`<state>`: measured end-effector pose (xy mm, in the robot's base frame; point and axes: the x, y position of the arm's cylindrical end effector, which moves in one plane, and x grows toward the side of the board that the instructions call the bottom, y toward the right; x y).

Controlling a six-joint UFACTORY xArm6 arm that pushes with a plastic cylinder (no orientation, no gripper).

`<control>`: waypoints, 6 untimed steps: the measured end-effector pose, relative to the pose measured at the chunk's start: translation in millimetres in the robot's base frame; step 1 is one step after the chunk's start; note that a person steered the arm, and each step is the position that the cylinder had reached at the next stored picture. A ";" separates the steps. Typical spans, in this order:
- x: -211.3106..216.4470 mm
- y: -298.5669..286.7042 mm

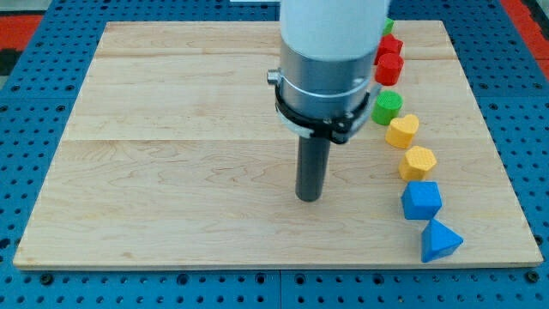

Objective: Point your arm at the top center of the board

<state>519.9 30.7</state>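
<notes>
My tip [309, 197] stands on the wooden board [171, 154], a little to the view's right of the middle and in the lower half. There is no gripper on this arm, only the straight dark rod, so nothing can open or close and nothing is held.

The target is the top center of the board, which is hidden now behind the wide grey body of the arm.

The blocks stand in a curved line along the view's right side, all apart from my tip: a red block [390, 45], a red cylinder [389, 67], a green cylinder [387, 107], a yellow heart-like block [401, 130], a yellow hexagon block [418, 161], a blue cube-like block [421, 200] and a blue triangle block [441, 240]. A small green piece shows above the red ones, but its shape I cannot tell.

The board looks hard, flat and smooth, so I judge the tip will slide easily; nothing must be gripped. The small blocks seem light and would move at a touch, so the way should stay to their left.
</notes>
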 end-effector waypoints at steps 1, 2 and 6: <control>-21.5 -12.1; -76.7 -13.3; -327.4 5.9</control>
